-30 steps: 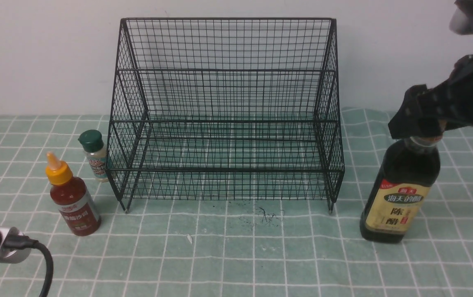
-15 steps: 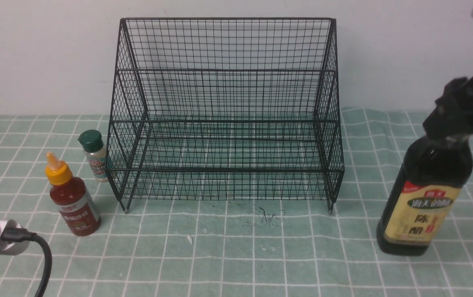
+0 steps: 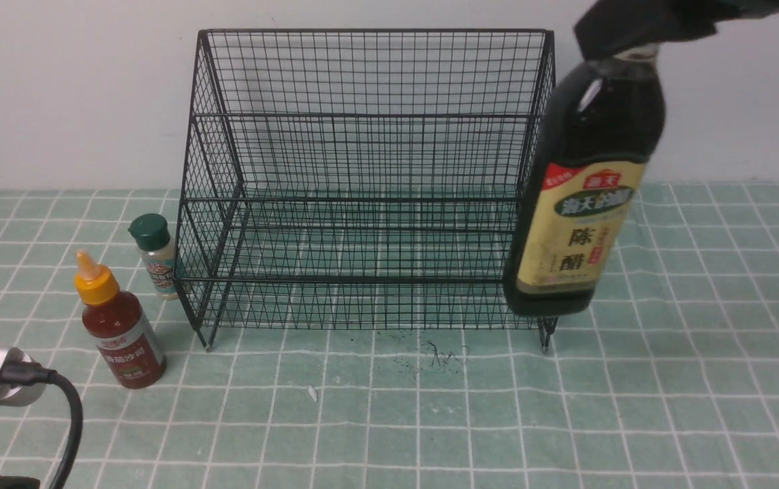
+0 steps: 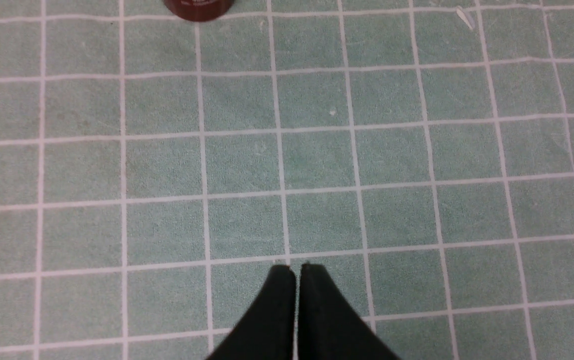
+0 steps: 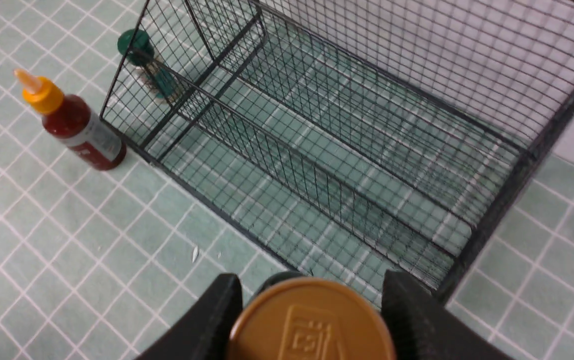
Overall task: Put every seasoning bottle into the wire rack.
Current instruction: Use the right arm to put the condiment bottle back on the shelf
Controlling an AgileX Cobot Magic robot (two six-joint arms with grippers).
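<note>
Broadly, a green cloth (image 3: 701,380) with a white grid fills the lower two-thirds of the front view, under a pale wall (image 3: 77,88). The black wire rack (image 3: 369,176) stands on short legs in the middle of that frame, reaching almost to its top edge, and both of its stepped tiers hold nothing. The tall dark vinegar bottle (image 3: 583,197) hangs at the right of centre, overlapping the rack's right side. Its yellow label faces the camera, its base is clear of the cloth at about the height of the rack's lower front rail, and it leans slightly, neck to the right. The right gripper (image 3: 627,30) sits at the top edge of the frame, clamped on the bottle's neck. In the right wrist view its two black fingers (image 5: 216,315) press either side of the tan cap (image 5: 311,322) at the bottom centre, and the rack's front edge lies just beyond the cap, so the bottle is outside the mesh. The small red sauce bottle (image 3: 119,326) with its orange nozzle cap stands upright on the cloth at the lower left, near the rack's left front leg. The tiny clear shaker (image 3: 156,258) with a green cap stands just behind it, close against the rack's left side. The left gripper (image 4: 297,270) shows at the bottom centre of the left wrist view, its tips pressed together and empty above the cloth. A black cable (image 3: 70,414) curves in the front view's lower-left corner.
</note>
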